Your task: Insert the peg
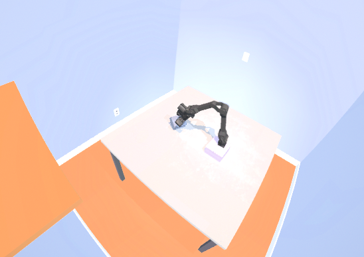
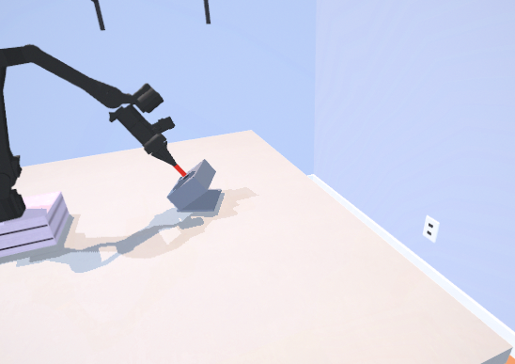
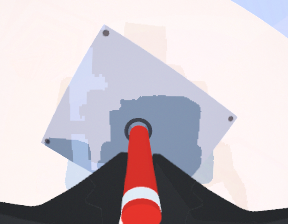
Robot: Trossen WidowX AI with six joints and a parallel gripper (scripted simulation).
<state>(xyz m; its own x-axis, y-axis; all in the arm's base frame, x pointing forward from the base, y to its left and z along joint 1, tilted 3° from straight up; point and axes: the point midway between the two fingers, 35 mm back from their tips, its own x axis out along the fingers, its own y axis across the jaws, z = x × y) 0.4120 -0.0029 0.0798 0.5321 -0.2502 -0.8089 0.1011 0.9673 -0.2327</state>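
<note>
Red round peg (image 3: 140,175) w/ white band near its top end, clamped in tool (image 3: 139,185), tilted, bottom tip at the hole (image 3: 138,128). Grey-blue sloped panel (image 2: 194,183) sits on tabletop (image 2: 263,277) toward far edge, hole dark-rimmed, round, mid-face.
</note>
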